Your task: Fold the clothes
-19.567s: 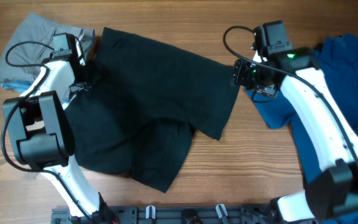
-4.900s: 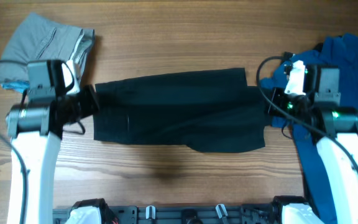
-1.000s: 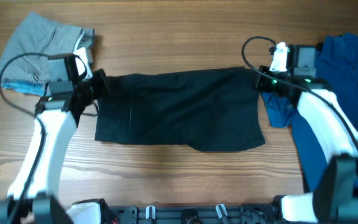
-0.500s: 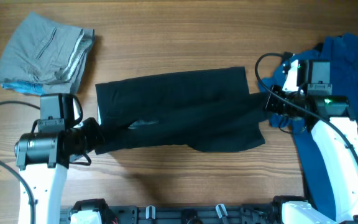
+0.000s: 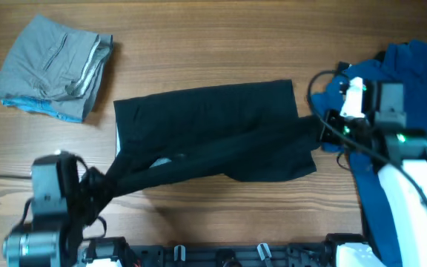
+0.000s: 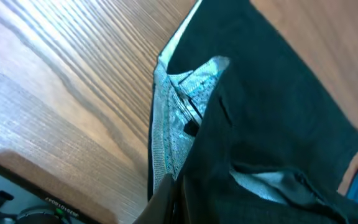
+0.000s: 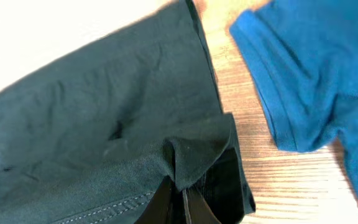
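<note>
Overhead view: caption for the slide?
Left gripper and right gripper pinch opposite ends of the black shorts, front edge stretched between them; grey garment, blue shirt aside.

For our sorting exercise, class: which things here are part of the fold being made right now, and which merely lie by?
In use: black shorts; left pincer and right pincer, both gripping them.
Lying by: grey folded garment; blue shirt.
</note>
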Motion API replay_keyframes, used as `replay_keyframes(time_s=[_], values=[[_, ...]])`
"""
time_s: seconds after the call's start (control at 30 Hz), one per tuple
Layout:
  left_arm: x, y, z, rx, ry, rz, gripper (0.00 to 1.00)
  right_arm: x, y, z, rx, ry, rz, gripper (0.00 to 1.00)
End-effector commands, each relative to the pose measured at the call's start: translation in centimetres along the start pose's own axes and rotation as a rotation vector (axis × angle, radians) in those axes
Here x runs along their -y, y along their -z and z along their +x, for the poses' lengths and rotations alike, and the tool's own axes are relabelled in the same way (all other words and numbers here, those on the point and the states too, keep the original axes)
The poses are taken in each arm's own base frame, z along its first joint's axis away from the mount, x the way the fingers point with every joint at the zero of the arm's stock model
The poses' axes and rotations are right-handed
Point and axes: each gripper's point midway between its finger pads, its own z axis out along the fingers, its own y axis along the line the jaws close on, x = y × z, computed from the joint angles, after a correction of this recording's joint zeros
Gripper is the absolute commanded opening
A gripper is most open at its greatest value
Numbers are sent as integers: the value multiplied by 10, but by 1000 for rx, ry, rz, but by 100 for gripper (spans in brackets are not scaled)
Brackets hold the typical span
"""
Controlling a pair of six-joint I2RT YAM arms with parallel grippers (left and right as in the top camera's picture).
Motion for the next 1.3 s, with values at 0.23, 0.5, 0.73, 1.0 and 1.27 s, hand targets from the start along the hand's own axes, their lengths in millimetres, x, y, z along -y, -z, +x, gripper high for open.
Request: replay_keyframes(time_s=[0.23, 0.5, 0.73, 1.0, 1.27], values=[[-11, 1, -20, 112, 83, -62, 4, 3, 10, -26, 127, -58, 19, 4], [-15, -40, -43, 130, 82, -188, 4, -4, -72, -59, 74, -6, -72, 4], [-8, -89, -74, 138, 59, -303, 4, -19, -92, -90, 166, 35, -163, 4], [16, -164, -108, 164, -4, -296, 4, -27, -121, -95, 168, 63, -185, 4], [22, -208, -115, 160, -17, -289, 30, -22, -145, -91, 149, 64, -154, 35]])
